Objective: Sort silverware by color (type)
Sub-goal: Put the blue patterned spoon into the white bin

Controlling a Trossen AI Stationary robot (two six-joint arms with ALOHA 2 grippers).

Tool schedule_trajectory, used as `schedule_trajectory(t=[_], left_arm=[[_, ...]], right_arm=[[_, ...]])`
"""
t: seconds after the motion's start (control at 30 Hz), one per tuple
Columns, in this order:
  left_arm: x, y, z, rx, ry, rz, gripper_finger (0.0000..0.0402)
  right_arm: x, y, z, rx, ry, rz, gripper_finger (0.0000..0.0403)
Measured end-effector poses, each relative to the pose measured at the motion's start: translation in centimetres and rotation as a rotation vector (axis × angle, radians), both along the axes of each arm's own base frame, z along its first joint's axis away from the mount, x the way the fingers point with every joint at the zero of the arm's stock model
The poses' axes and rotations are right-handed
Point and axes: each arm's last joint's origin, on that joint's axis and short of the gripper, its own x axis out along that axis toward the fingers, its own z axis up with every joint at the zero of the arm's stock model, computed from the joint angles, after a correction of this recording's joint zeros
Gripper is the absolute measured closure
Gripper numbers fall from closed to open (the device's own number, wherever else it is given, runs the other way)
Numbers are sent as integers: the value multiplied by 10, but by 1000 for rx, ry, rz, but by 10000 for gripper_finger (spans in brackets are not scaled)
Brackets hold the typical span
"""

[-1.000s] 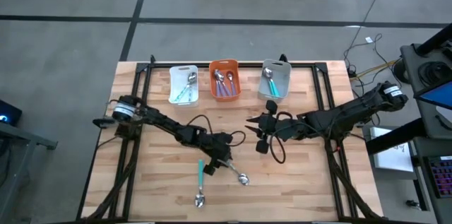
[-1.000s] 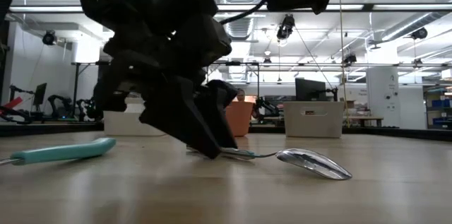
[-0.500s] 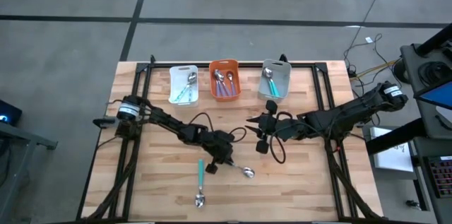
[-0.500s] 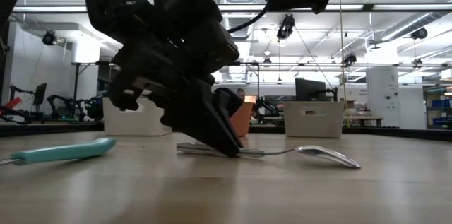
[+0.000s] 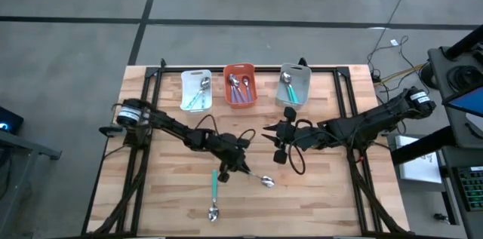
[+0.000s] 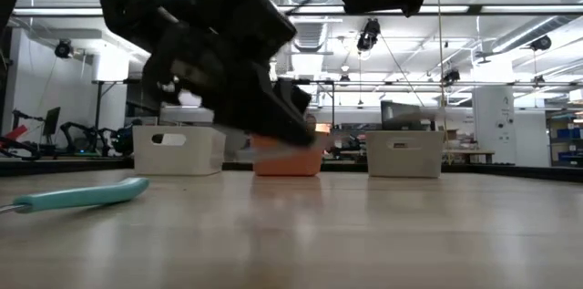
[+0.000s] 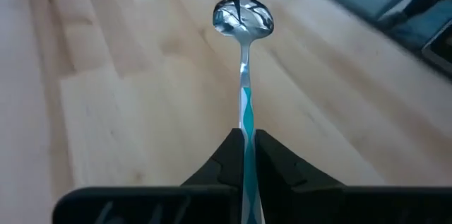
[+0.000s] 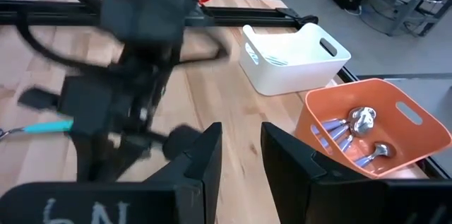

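- Nearest the front edge of the worktop (image 5: pixel 324 201), a teal-handled spoon (image 5: pixel 214 194) lies flat with its bowl toward that edge; its handle shows at the left of the low view.
- Just behind it, my left claw (image 5: pixel 240 170) pinches a second spoon (image 5: pixel 261 179) by its slim handle, the fingers (image 7: pixel 272 162) closed tight on both sides of it. The shiny bowl points away from my wrist, and in the low view the claw is raised clear of the wood.
- Farther back and to the right, my right claw (image 5: pixel 281 142) hangs over mid-worktop, fingers (image 8: pixel 206 162) a narrow gap apart and holding nothing.
- Along the far edge stand three bins in a row: a white bin (image 5: pixel 186 79) with pale spoons, an orange bin (image 5: pixel 227 96) with purple-handled spoons, and a grey bin (image 5: pixel 305 77) with two teal ones.
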Motion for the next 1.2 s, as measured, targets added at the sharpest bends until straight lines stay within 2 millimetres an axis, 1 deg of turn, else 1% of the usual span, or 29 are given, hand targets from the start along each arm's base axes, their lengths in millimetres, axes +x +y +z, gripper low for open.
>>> schedule_trajectory(t=[0.17,0.3,0.43,0.53,0.7,0.83,0.97,1.1,1.2], left_arm=[[-18,15,21,-9,-58,31,400],[-35,26,54,-50,-175,39,400],[-57,28,85,-115,-314,-9,401],[-72,27,99,-155,-442,-59,401],[-90,28,104,-282,-541,-56,401],[-98,29,104,-368,-596,-50,401],[-100,29,103,-428,-616,-53,401],[-99,28,101,-450,-591,-76,401],[-97,28,98,-453,-576,-77,400]], right_arm=[[-2,-1,3,-18,-10,8,312],[-2,-1,9,-27,-48,16,312],[0,0,13,-54,-75,64,312],[3,4,15,-62,-100,171,312],[15,12,15,-95,-188,339,312],[32,14,11,-150,-297,386,312],[49,9,1,-199,-369,398,312],[56,0,-2,-189,-408,438,312],[58,-7,0,-140,-457,565,312]])
